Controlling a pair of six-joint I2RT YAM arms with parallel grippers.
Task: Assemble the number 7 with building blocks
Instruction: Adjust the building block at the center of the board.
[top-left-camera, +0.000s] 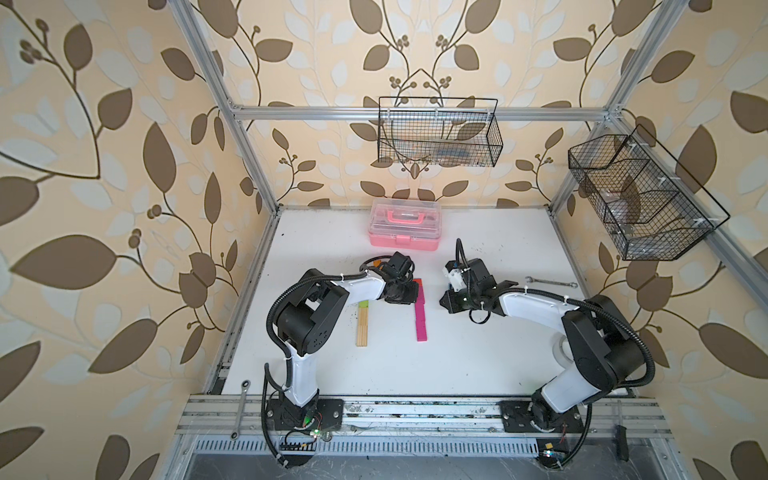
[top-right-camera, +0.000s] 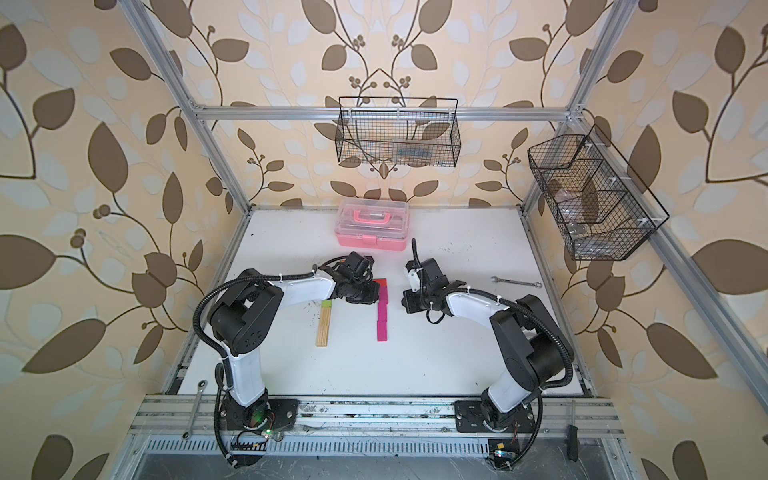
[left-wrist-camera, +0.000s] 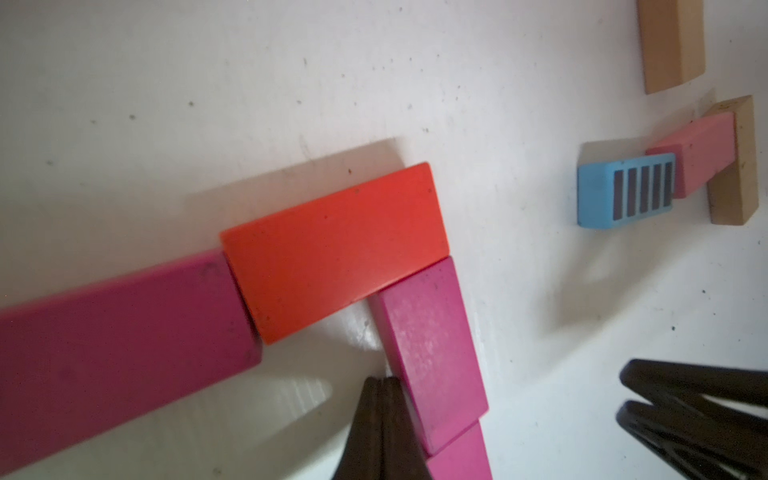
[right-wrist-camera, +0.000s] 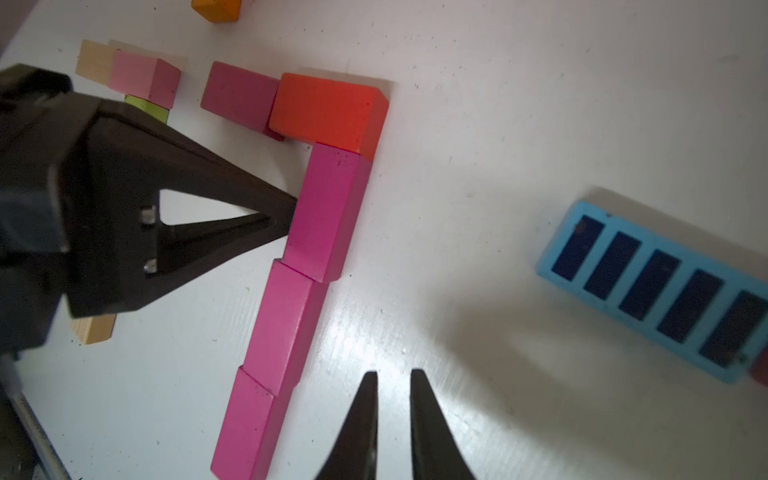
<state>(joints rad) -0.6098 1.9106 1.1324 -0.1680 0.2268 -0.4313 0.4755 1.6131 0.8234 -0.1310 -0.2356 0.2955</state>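
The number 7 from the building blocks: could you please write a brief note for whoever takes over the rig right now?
Left hand: shut, empty, tips at the side of the top magenta wooden block of the stem.
Right hand: jaws slightly apart, empty, beside the stem, touching nothing.
Done: bar of a dark magenta rectangular block and a red-orange rectangular block meets the stem, three magenta blocks.
Left: the stem looks stepped; probably nudge it straight, then withdraw.
Spare: blue striped block and light pink block lie together.
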